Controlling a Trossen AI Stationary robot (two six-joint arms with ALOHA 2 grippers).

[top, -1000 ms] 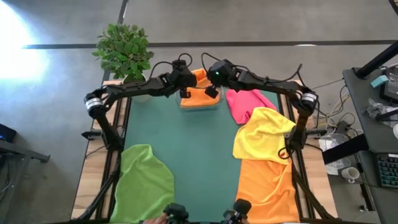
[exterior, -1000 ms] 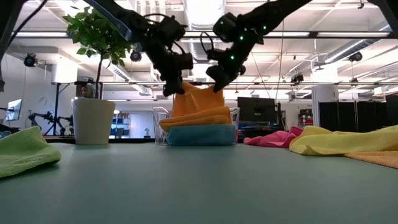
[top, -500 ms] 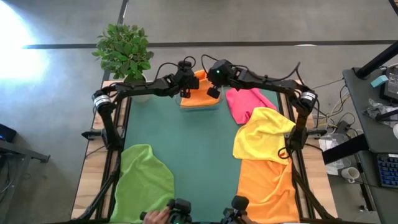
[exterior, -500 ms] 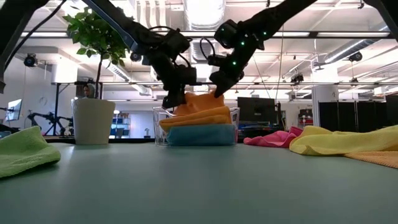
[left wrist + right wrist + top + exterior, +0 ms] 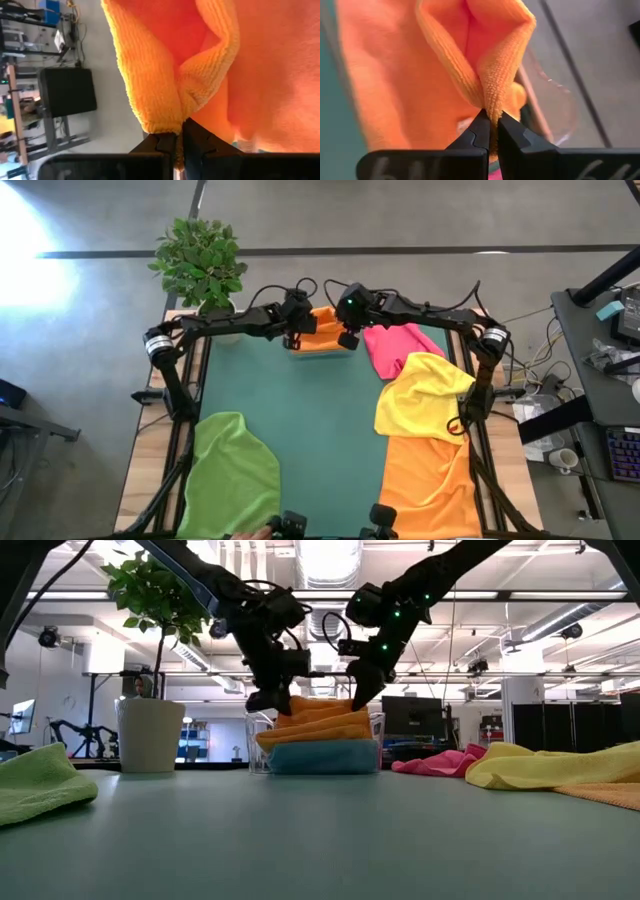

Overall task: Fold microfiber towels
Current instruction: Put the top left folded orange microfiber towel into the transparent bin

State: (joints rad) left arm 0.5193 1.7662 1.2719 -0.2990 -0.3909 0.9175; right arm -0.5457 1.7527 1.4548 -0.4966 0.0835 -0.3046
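Observation:
An orange towel (image 5: 322, 330) lies on top of a stack in the clear tray (image 5: 378, 730) at the table's far edge, over another orange towel (image 5: 315, 732) and a light blue one (image 5: 322, 756). My left gripper (image 5: 293, 336) is shut on the top towel's left end. My right gripper (image 5: 350, 338) is shut on its right end. Pink (image 5: 390, 345), yellow (image 5: 425, 405), orange (image 5: 430, 475) and green (image 5: 232, 475) towels lie loose on the table. My left gripper pinches a bunched fold at the orange towel's left end (image 5: 177, 117) between its two fingers, several layers. It comes slanting down from the left (image 5: 266, 700). The towel's middle rests on the stack. My right gripper pinches a folded edge at the towel's right end (image 5: 490, 107) between its two fingertips, several layers. It comes slanting down from the right (image 5: 358, 698). That end sits just above the stack.
A potted plant (image 5: 203, 265) stands at the far left corner, close to the tray. The loose towels cover the right side and the near left corner. The green table mat (image 5: 320, 430) shows bare in the middle.
Both grippers have gone down toward the tray and a little apart, still shut on the orange towel. The towel, which stood up in a peak between them, now lies low and spread across the top of the stack.

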